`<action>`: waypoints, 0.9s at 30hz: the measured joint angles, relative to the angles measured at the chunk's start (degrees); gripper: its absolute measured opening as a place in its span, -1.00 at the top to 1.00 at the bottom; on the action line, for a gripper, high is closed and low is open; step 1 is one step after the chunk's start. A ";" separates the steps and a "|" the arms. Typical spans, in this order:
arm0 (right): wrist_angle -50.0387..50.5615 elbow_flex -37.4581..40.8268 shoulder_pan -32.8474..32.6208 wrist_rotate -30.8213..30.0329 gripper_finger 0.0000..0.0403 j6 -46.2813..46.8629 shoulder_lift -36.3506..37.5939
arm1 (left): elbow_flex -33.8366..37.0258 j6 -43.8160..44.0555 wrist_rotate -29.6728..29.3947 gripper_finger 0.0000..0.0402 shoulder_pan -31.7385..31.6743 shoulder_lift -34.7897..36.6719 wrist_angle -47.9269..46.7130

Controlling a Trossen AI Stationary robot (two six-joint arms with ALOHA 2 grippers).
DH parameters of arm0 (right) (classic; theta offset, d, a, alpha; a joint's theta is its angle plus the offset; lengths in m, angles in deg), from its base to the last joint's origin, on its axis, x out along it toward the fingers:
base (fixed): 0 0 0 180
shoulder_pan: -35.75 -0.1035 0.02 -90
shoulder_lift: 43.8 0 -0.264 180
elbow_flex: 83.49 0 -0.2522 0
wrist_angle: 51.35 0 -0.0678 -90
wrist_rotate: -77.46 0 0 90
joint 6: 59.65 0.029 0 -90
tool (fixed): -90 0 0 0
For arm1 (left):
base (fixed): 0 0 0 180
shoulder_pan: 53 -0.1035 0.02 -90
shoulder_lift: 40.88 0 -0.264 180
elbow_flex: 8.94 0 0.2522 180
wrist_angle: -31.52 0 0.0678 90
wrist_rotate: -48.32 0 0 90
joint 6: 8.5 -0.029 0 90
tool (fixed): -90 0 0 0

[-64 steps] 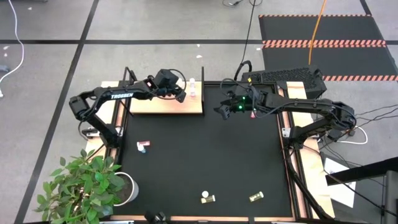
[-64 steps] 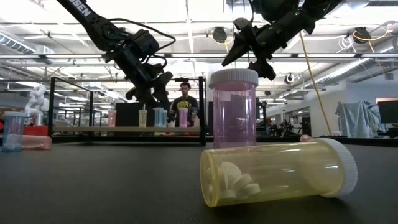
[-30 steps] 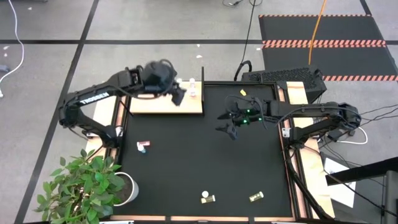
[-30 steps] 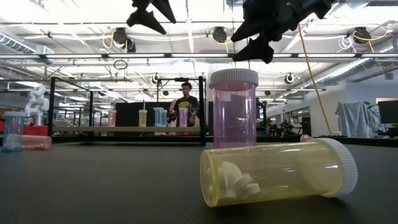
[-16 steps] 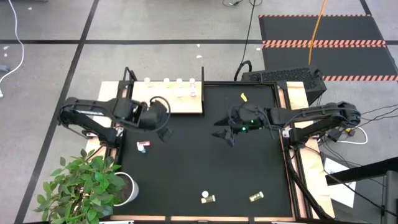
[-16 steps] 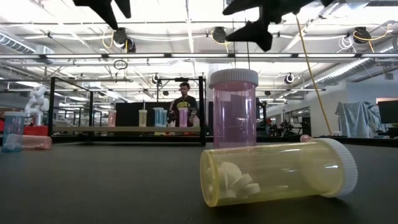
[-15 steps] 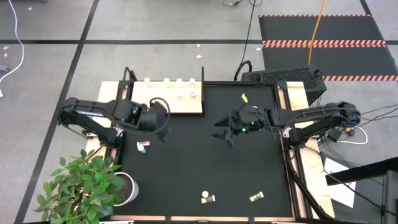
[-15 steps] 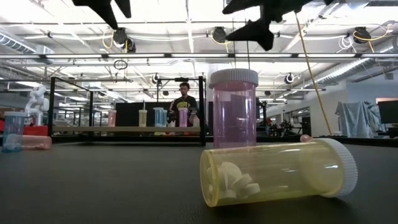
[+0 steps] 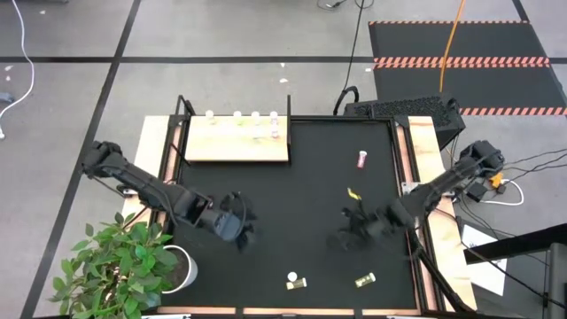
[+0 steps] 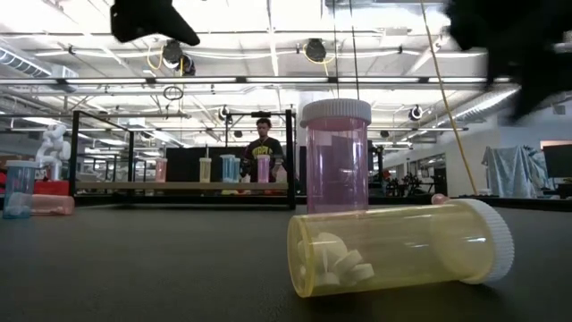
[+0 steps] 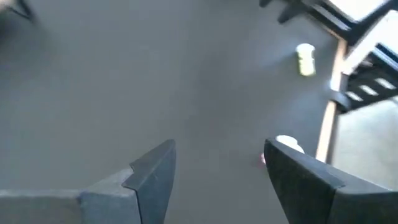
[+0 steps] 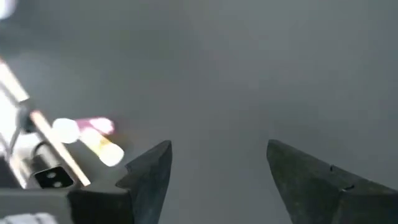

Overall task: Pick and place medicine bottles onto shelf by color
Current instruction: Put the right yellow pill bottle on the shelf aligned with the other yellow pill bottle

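Over bare black mat (image 9: pixel 292 190), left end effector (image 9: pixel 241 226) and right end effector (image 9: pixel 347 232) open, empty

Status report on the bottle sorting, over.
Left gripper and right gripper open, empty, over the mat. Several bottles on the shelf. Pink bottle loose near the right edge. Nothing blocking.

A leafy potted plant (image 9: pixel 124 266) sits at the lower left of the high view. A black keyboard (image 9: pixel 403 110) lies upper right, below a hazard-striped floor mat (image 9: pixel 461 40). A person (image 10: pixel 264 148) stands mid-frame in the low view.
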 joint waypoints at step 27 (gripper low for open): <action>-5.43 0.82 -19.72 25.65 -0.13 22.82 -12.30 | 10.88 1.80 -1.44 -0.21 1.46 0.06 18.67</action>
